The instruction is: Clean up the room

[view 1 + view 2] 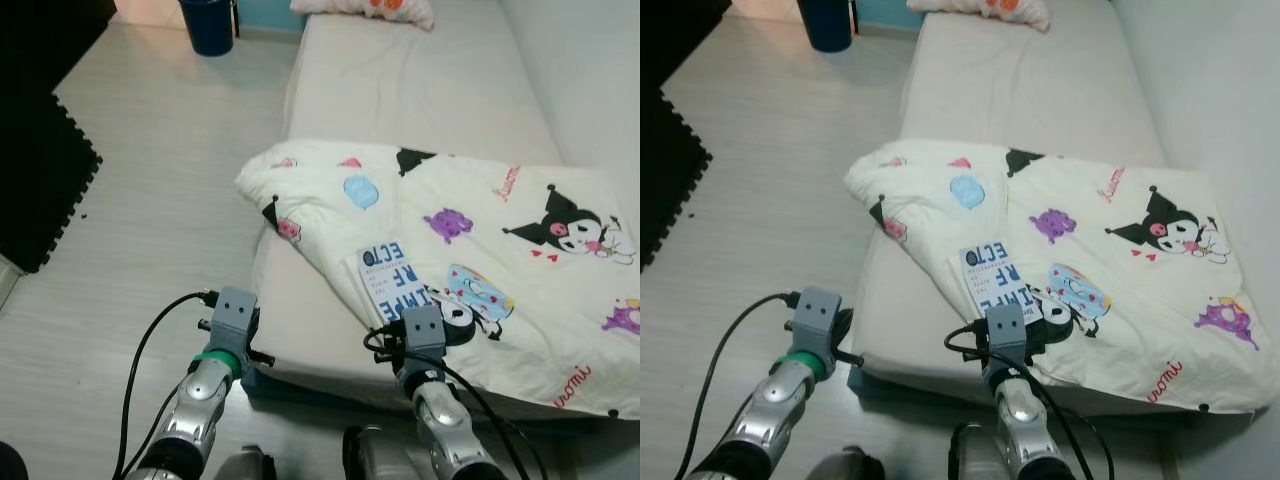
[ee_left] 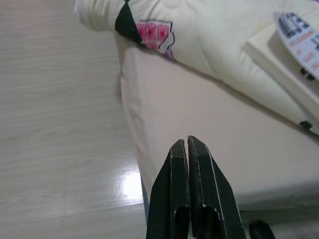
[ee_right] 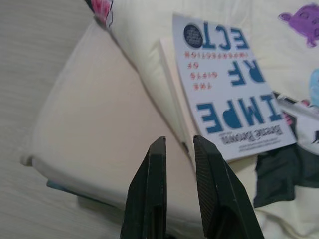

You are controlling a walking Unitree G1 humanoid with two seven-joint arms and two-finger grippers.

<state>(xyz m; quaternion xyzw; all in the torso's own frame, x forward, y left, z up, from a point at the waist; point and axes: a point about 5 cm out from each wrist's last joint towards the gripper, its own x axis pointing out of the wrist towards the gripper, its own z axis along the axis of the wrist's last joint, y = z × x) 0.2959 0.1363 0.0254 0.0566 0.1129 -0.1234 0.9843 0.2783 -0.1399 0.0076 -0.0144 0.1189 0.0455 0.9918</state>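
Observation:
A white book [image 1: 394, 281] with big blue letters lies on a cream cartoon-print blanket [image 1: 500, 215], close to the near edge of the bed [image 1: 410, 80]. My right gripper [image 3: 178, 142] hovers just short of the book [image 3: 224, 84], over the bare mattress edge, fingers slightly open with nothing between them. My left gripper [image 2: 187, 142] is shut and empty, pointing at the mattress side below the blanket's corner [image 2: 149, 30]. Both silver arms, the left [image 1: 215, 370] and the right [image 1: 430, 385], reach up from the bottom of the eye views.
A pillow [image 1: 372, 10] lies at the bed's far end. A dark blue bin [image 1: 208, 25] stands on the pale wood floor [image 1: 170, 200] at the far left. Black foam matting [image 1: 40, 170] covers the floor along the left. Cables [image 1: 140, 350] loop from both wrists.

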